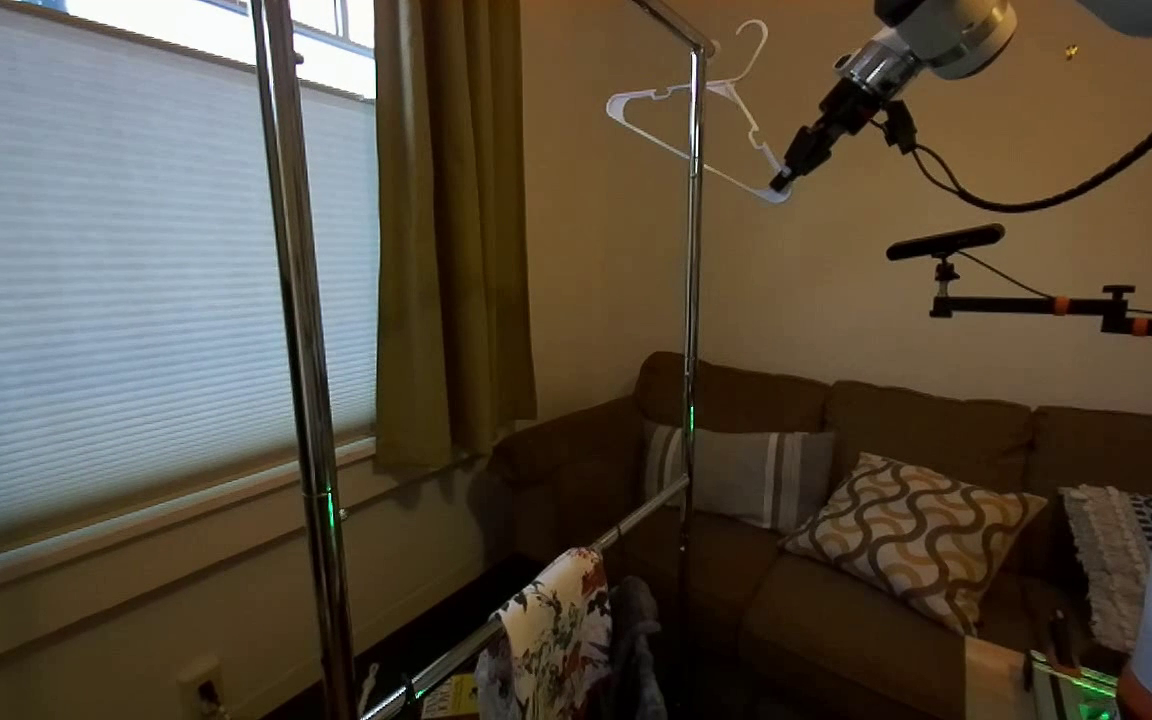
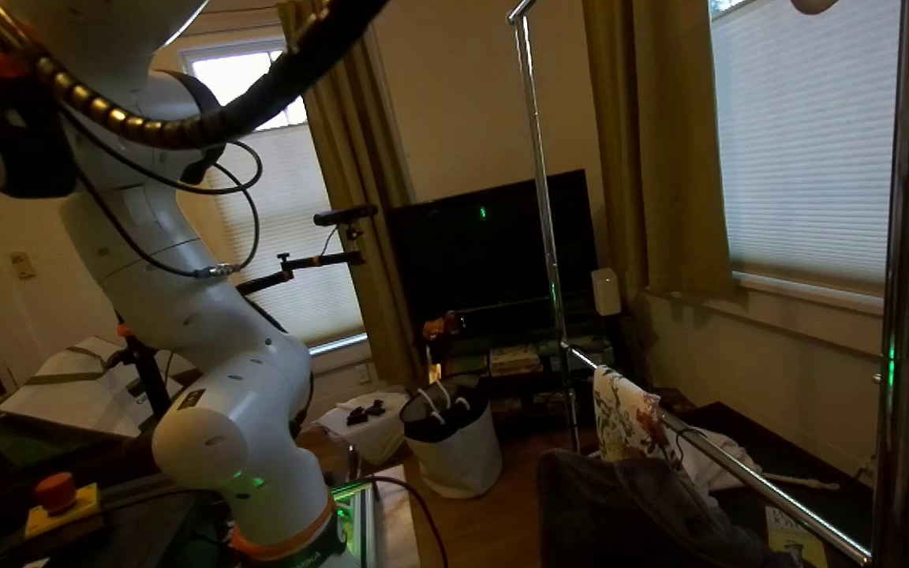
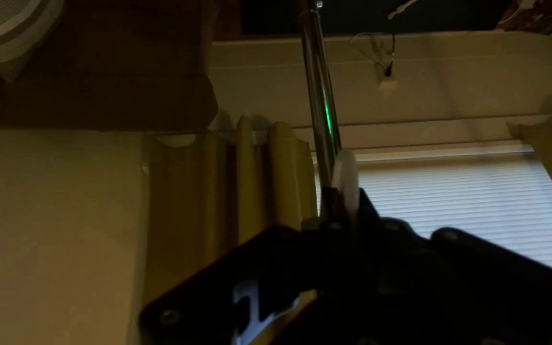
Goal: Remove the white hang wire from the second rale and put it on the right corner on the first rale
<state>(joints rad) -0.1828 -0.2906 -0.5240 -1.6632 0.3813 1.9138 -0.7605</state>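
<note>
Exterior view, white hanger (image 1: pixel 728 90) extending from the tool (image 1: pixel 782 179), clamped by one lower corner

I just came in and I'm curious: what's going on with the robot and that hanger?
A robot arm is holding the white hanger by one bottom corner, pinched in its fingers. The hanger is off the lower rail and up by a corner of the top rail on the clothes rack, where it should go. I can't tell whether it's hooked on yet.
</note>
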